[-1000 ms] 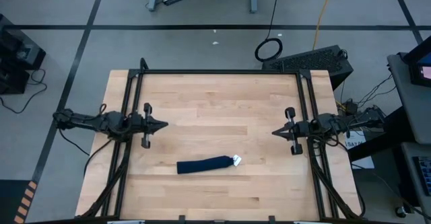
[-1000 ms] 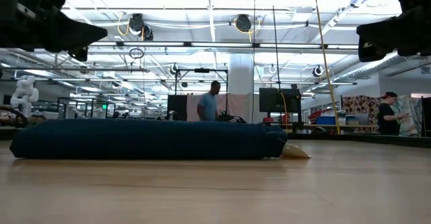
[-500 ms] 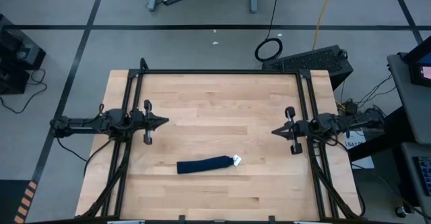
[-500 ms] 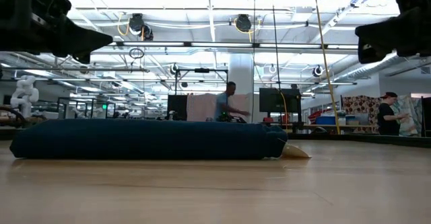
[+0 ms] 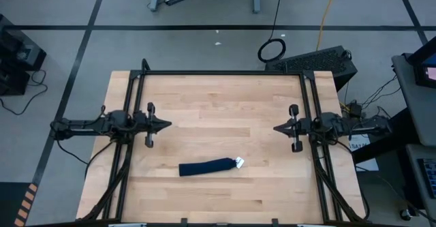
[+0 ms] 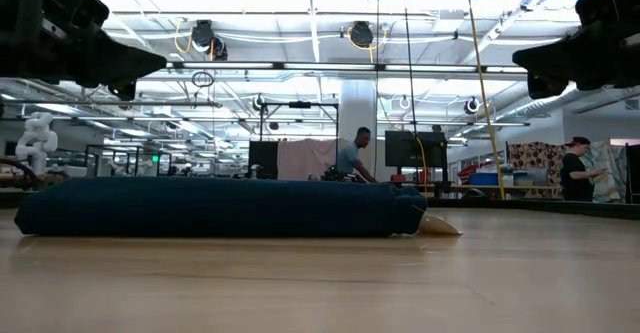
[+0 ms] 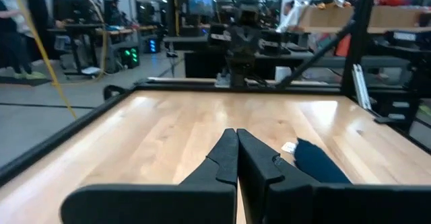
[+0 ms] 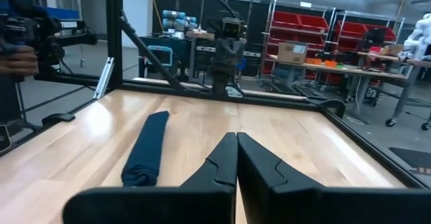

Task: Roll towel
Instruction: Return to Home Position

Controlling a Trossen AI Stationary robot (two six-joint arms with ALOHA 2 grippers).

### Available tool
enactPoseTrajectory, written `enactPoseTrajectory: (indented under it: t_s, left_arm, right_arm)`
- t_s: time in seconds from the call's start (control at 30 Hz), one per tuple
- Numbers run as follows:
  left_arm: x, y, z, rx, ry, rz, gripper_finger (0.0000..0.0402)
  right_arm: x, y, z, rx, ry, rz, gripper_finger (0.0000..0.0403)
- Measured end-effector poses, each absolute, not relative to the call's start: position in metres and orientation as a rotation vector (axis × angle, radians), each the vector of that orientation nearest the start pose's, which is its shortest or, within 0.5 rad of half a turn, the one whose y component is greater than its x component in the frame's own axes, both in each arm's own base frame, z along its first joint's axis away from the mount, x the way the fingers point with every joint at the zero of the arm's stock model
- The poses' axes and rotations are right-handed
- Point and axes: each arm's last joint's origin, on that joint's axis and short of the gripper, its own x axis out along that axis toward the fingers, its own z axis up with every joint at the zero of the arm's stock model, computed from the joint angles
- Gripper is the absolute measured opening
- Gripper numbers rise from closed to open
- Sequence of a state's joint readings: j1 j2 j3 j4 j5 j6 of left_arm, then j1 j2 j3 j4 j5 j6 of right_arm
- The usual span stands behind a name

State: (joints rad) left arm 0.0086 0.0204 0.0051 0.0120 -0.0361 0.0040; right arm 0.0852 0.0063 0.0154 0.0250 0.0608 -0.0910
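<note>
Room: a large workshop hall is showing behind the table in the low view, with one person (image 6: 352, 156) standing near the middle of the frame and another person (image 6: 577, 168) at the far right.
Surface: a pale wooden table (image 5: 218, 94) inside a black frame is filling the centre of the high view.
Towel: the towel (image 5: 206, 167) is lying as a tight dark navy roll in the lower centre of the high view, slightly slanted, with its white tag (image 5: 239, 162) sticking out at the right end.
Left gripper: the left gripper (image 5: 167, 125) is hovering at centre left of the high view, well apart from the roll, its fingers pressed together.
Right gripper: the right gripper (image 5: 276, 129) is hovering at centre right, pointing inward and also well apart from the roll, its fingers likewise pressed together.
Handling: the cloth is looking soft, thin and light, and a roll like this is likely to loosen if tugged by one end or by the tag.
Where to hold: judging from the shape, pinching across the middle of the roll, or at both ends at once, is looking safest.
Progress: the rolling is appearing done, with both arms sitting clear of the roll.
</note>
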Motion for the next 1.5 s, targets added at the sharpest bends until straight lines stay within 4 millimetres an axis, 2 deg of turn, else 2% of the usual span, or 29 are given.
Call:
enactPoseTrajectory:
  t_s: [0.33, 1.5]
  left_arm:
    - [0.1005, 0.0009, 0.1618, -0.04, 0.04, 0.013, 0.0001]
    - [0.0975, 0.001, 0.1666, 0.007, -0.018, 0.014, 0.0001]
  right_arm:
    - [0.0973, 0.0045, 0.1702, -0.087, -0.029, 0.003, 0.0]
    - [0.0973, 0.0047, 0.1704, -0.088, -0.03, 0.009, 0.0]
